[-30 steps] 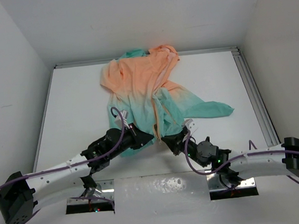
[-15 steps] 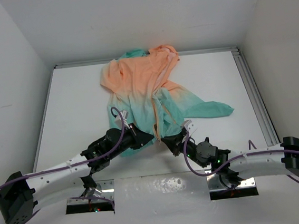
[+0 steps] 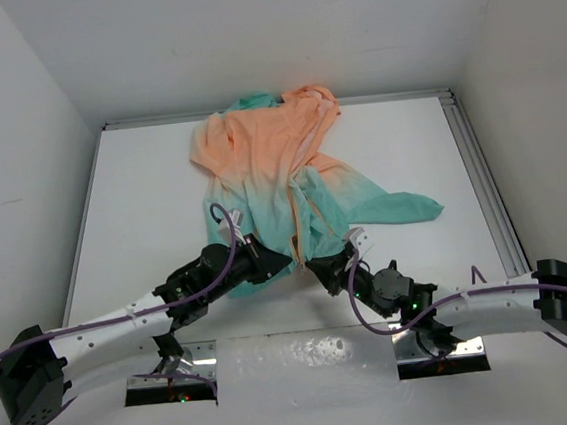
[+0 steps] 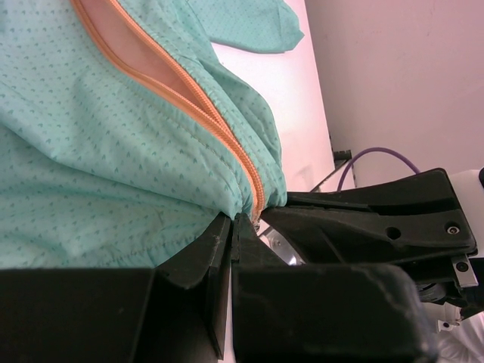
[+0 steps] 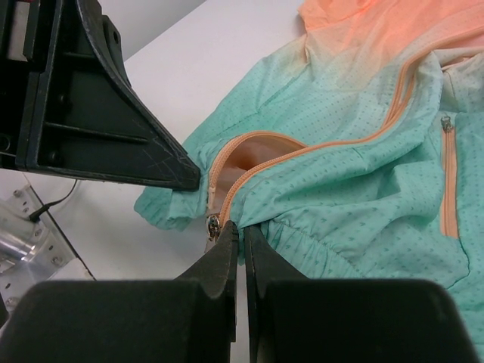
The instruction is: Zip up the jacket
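Change: Almost nothing was seen to have moved over the last second; both hands were kept at the hem and the jacket (image 3: 280, 173) lay as before.
Meaning: The upward pull was judged not yet begun, with the grip at the hem being steadied.
Jacket: It was spread on the tabletop (image 3: 142, 206) from the centre toward 12 o'clock, with the teal hem at 6 o'clock.
Left hand (image 3: 286, 260): It was brought in from 8 o'clock and clenched on the hem fabric at the foot of the front zipper (image 4: 189, 106).
Right hand (image 3: 314, 267): It was brought in from 4 o'clock and pinched shut on the hem, just beside the slider (image 5: 214, 225).
Zipper state: The tracks were seen gaping just above the hem.
Count: One jacket, one front zipper, two sliders, one short pocket zipper (image 5: 446, 174) and two hands were counted.
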{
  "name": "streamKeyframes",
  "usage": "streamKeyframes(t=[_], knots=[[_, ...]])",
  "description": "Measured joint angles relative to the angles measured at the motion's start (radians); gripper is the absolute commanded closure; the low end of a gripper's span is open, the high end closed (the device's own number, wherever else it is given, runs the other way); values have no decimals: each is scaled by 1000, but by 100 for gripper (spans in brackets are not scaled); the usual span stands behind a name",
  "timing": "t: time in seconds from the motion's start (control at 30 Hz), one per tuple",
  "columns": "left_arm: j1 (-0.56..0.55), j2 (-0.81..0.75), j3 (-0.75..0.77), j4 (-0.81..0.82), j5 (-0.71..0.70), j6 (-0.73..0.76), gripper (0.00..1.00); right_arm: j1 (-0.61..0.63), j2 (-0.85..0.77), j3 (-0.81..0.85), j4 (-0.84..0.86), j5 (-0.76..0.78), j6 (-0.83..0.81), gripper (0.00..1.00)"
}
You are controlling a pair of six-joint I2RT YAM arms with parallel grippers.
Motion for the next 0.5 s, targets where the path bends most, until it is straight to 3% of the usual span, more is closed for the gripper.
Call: streamKeyframes(t=[0.5], knots=[[0, 11, -7, 8, 5, 0, 100, 0, -1, 10, 8, 10, -15, 100]])
